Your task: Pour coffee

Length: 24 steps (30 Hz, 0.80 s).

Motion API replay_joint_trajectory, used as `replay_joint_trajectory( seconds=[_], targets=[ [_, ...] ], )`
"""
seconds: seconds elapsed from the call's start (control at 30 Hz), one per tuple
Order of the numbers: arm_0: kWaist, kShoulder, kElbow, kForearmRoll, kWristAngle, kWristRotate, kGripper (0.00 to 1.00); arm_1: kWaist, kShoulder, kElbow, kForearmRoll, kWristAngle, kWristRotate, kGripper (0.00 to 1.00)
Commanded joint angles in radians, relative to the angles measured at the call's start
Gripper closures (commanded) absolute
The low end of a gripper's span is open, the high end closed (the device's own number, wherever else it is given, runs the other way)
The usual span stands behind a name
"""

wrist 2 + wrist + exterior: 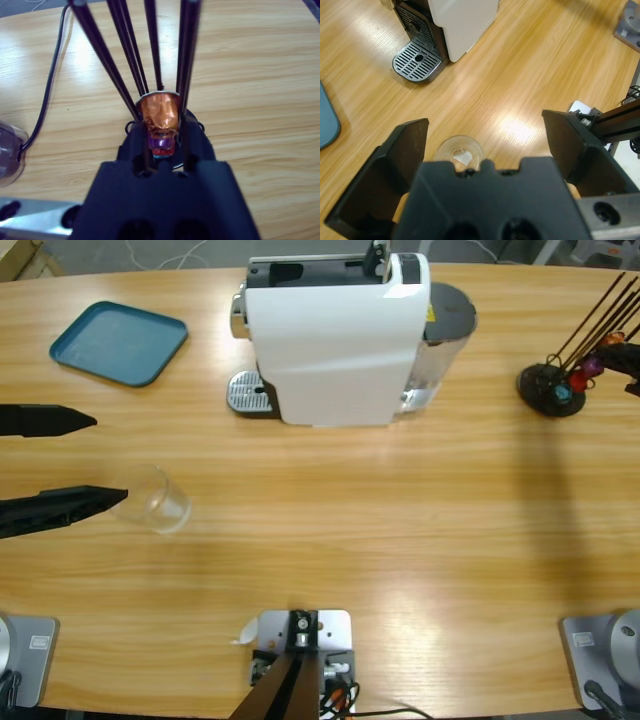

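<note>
The left gripper (100, 460) hangs with its two black jaws spread wide, well above and not yet around a clear glass cup (160, 500), which stands upright on the wooden table (400, 530); in the high view the nearer jaw tip appears over the cup's rim, but does not touch it, while the farther jaw is well apart from it. The left wrist view looks down into the cup (459, 151), open mouth up, well below the jaws. Beyond it the coffee machine (335, 335) stands at the table's far middle, its perforated drip tray (250, 395) bare and facing the cup's side of the table. A blue tray (120, 342) lies well apart at the far left.

At the table's right end, the right gripper (161, 137) sits against the wire capsule rack (552, 388), an orange capsule (159, 116) held in the rods just ahead of its body; the jaws are nearly closed.

The step in hand appears to be taking the orange capsule from the rack with the right gripper. To grasp the cup well, the left gripper should centre the cup between both jaws before closing, squeeze gently on the thin wall below the rim, and keep the cup upright while carrying it to the drip tray.
</note>
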State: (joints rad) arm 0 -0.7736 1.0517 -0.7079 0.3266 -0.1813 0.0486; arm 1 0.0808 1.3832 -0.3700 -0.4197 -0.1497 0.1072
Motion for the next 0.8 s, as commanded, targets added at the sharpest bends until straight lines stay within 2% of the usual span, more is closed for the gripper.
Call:
replay_joint_trajectory(
  seconds=[0.03,0.67,0.8],
  targets=[
    [-0.013,-0.015,0.045,-0.007,-0.012,-0.013,0.023,0.013,-0.050,-0.033,0.079,-0.013,0.002,0.869],
    [-0.014,-0.001,0.056,-0.037,-0.015,-0.018,0.023,0.014,-0.242,-0.238,0.378,-0.035,-0.021,0.869],
    [-0.022,-0.010,0.057,-0.037,-0.015,-0.021,0.023,0.048,-0.300,-0.277,0.438,-0.037,-0.036,0.869]
  ],
)
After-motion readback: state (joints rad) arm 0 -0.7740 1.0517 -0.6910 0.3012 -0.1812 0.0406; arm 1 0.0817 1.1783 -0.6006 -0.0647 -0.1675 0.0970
